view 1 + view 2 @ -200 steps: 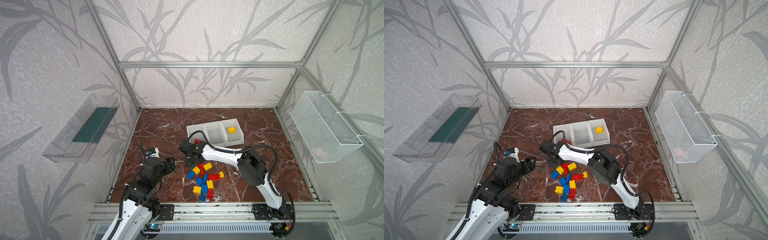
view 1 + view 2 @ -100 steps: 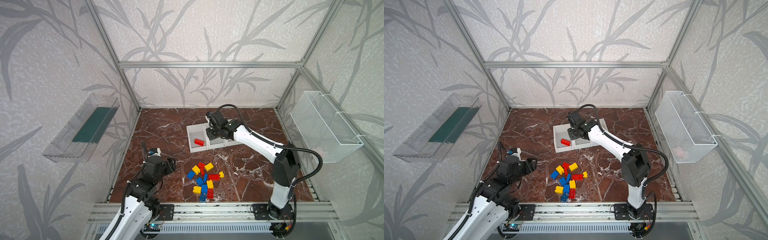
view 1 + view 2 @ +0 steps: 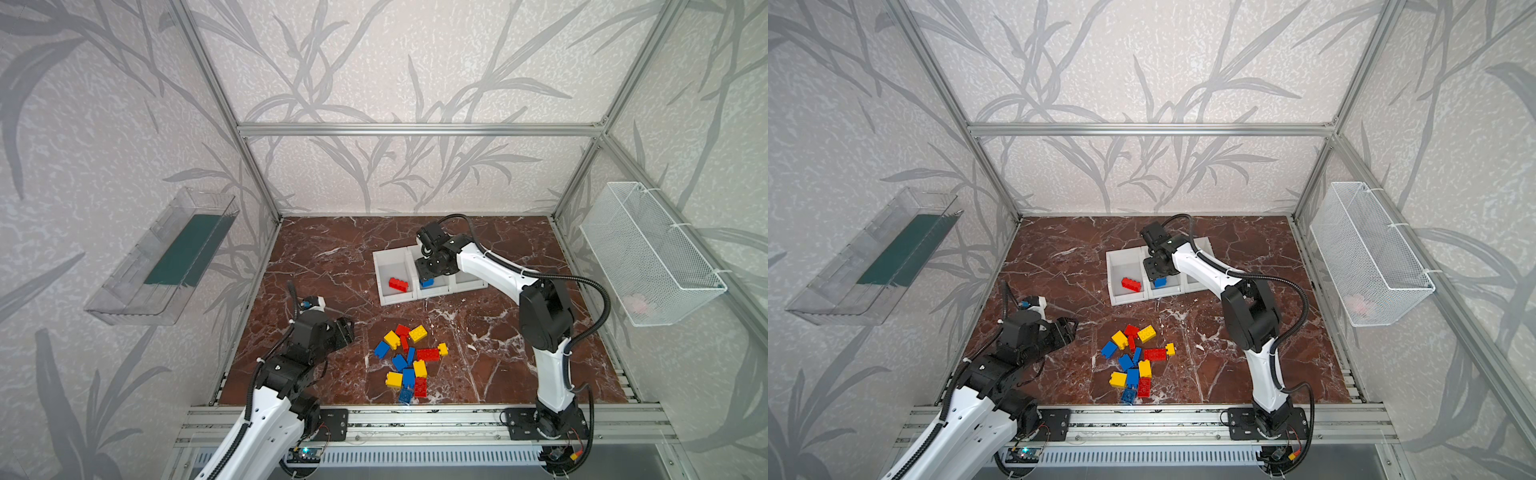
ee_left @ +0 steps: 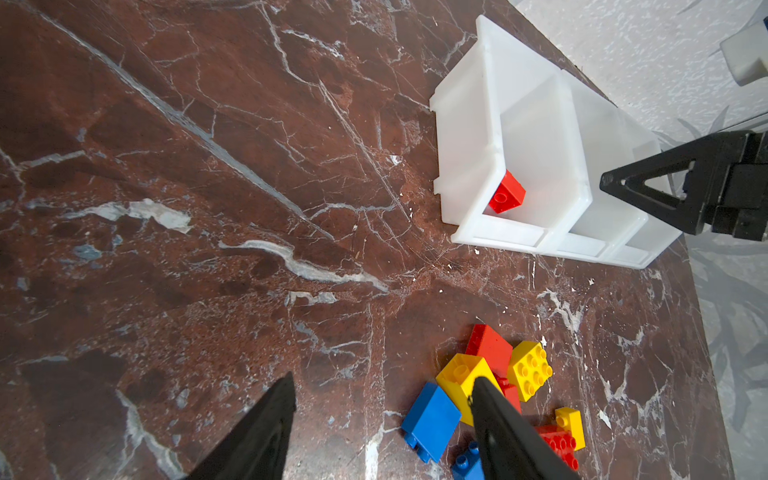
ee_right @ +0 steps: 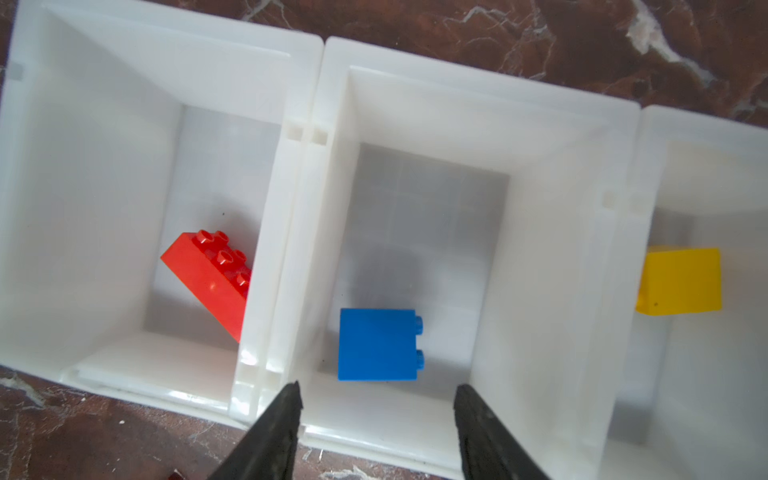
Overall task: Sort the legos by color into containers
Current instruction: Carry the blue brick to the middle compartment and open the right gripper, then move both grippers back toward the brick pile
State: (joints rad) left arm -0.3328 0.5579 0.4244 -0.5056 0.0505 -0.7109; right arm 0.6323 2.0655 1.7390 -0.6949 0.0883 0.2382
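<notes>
**Sorting cell, top and wrist views.** On the marble table (image 3: 324,266), a row of three white bins (image 3: 378,272) lies at 12 o'clock from the loose pile of bricks (image 3: 409,361). The pile mixes red, blue and yellow pieces that touch or overlap.

- **Right arm:** The right gripper (image 5: 376,390) hangs over the middle bin (image 5: 540,249), jaws apart with nothing between them. The blue brick (image 5: 376,345) lies on its side on that bin's floor, clear of both fingers.
- **Other bins:** A red brick (image 5: 210,278) lies in the bin at 9 o'clock of the middle one, close to the wall the two share. A yellow brick (image 5: 681,280) sits in the bin at 3 o'clock; the arm hides it in both top views.
- **Left arm:** The left gripper (image 4: 382,380) hovers at 9 o'clock of the pile, low over bare marble, jaws parted and empty. One finger (image 4: 503,436) crosses the pile's edge in the wrist view, though contact cannot be judged.
</notes>
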